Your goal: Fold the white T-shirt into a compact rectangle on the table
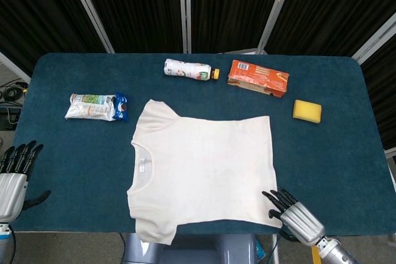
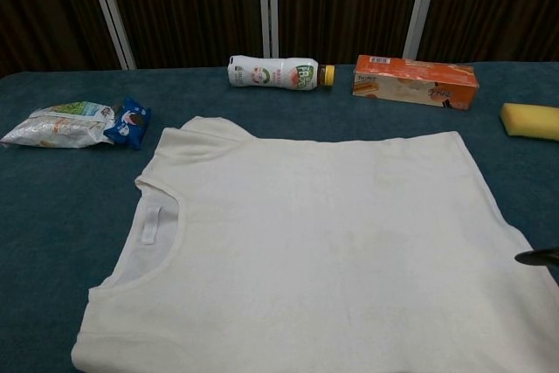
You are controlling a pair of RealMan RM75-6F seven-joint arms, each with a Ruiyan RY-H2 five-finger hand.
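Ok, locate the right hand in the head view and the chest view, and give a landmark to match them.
Head view: the right hand is at the bottom right, at the near hem corner of the white T-shirt.
Chest view: only a dark fingertip shows at the right edge, over the shirt's hem.
Shared landmark: the yellow sponge, far right.

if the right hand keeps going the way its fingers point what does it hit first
Probably the white T-shirt: the right hand points up-left at the shirt's near hem corner, fingertips already at its edge. Its height above the cloth is unclear.
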